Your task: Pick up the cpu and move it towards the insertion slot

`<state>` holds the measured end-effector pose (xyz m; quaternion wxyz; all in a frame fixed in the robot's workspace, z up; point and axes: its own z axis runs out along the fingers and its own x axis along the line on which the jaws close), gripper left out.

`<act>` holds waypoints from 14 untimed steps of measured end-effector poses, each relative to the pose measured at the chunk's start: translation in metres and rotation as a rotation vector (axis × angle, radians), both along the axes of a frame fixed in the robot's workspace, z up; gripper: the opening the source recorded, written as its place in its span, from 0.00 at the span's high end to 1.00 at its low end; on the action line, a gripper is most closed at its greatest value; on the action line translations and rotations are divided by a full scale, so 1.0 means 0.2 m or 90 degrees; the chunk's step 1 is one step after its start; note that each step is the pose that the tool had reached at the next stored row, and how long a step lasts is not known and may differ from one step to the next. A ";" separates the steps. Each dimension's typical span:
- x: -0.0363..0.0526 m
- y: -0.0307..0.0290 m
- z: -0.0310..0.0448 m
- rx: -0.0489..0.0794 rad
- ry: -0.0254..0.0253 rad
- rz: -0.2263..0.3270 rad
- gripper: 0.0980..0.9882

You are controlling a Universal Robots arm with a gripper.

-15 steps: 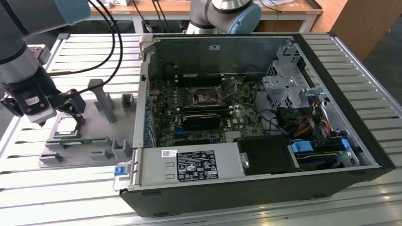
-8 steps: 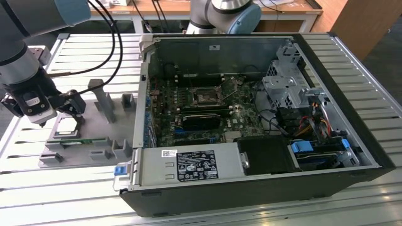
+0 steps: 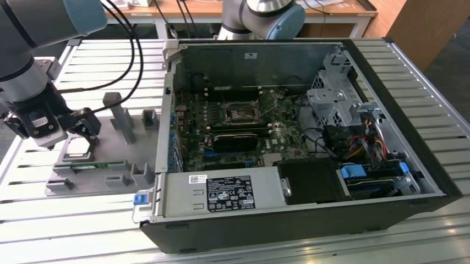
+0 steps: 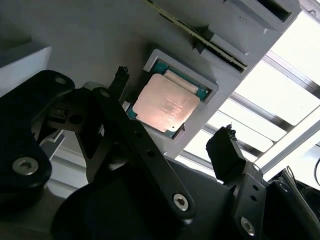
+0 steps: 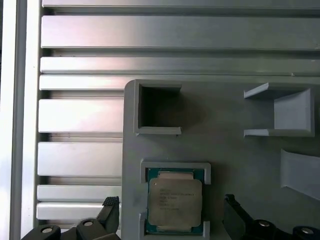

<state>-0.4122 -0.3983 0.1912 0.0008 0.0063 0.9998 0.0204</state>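
Pickup not yet done: gripper (image 4: 173,106) jaws apart either side of the cpu (image 5: 175,201), which sits in grey tray (image 5: 230,150) pocket, mid-left of exterior view, well apart from insertion slot (image 3: 241,114) at frame ctr.

Cpu (image 5: 175,202): smooth metal lid, satin silver with soft glare, and a green board rim around it. Tray (image 5: 225,130) under it: grey plastic, matt. Table (image 5: 150,32): bare aluminium slats, brushed, with bright reflections. Gripper (image 4: 173,105): black matt links with shiny steel screws; fingers (image 4: 227,150) black, ragged at the tips. Socket (image 3: 240,114): shiny metal frame on a dark green circuit board (image 3: 195,126). Computer case (image 3: 294,231): matt black outside, dull grey sheet metal inside. Power supply (image 3: 184,198): grey sheet metal with a white paper label (image 3: 229,193). Desk (image 3: 213,6) behind: light wood, smooth.
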 end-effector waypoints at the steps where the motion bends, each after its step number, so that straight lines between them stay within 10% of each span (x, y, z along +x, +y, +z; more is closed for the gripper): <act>1: 0.000 0.001 -0.005 0.000 0.0001 0.000 0.09; 14: 0.001 0.004 -0.042 0.011 0.0001 -0.002 0.28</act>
